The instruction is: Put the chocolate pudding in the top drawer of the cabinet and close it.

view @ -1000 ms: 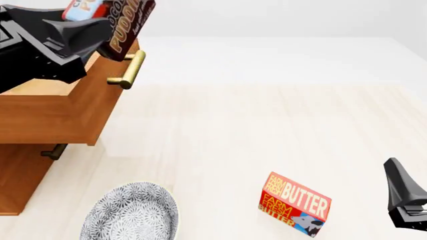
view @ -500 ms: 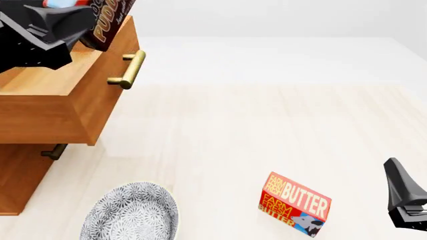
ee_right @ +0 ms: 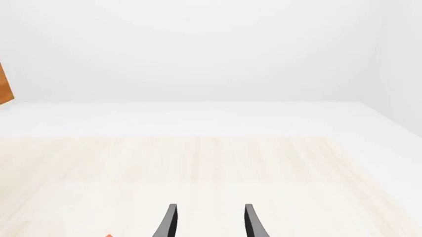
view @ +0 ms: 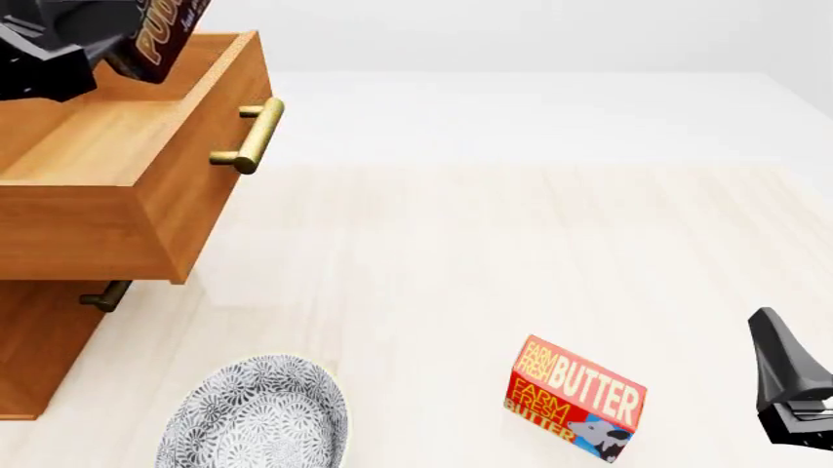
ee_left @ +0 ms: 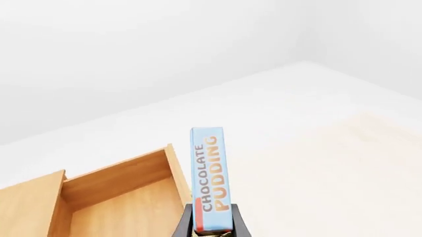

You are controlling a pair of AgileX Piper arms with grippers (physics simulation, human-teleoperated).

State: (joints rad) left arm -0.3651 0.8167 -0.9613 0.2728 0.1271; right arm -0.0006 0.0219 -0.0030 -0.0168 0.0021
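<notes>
The chocolate pudding point(view: 159, 31) hangs over the open top drawer point(view: 92, 136), cut off by the front view's top edge. My left gripper point(view: 59, 44) is shut on it. In the left wrist view the light blue box point(ee_left: 212, 177) stands on end between the black fingers point(ee_left: 183, 224), above the drawer's front right corner point(ee_left: 173, 170). The drawer is pulled far out of the cabinet point(view: 33, 356) and its brass handle point(view: 249, 136) faces right. My right gripper point(view: 781, 375) rests open at the near right, nothing between its fingers point(ee_right: 171, 219).
A red-and-yellow butter box point(view: 575, 398) stands on the table left of my right gripper. A patterned grey bowl point(view: 254, 414) sits at the front edge below the drawer. A lower drawer handle point(view: 104, 295) shows under the open drawer.
My left gripper has carried the pudding left and farther back over the drawer, so less of it shows at the top of the front view. The right arm has not moved.
</notes>
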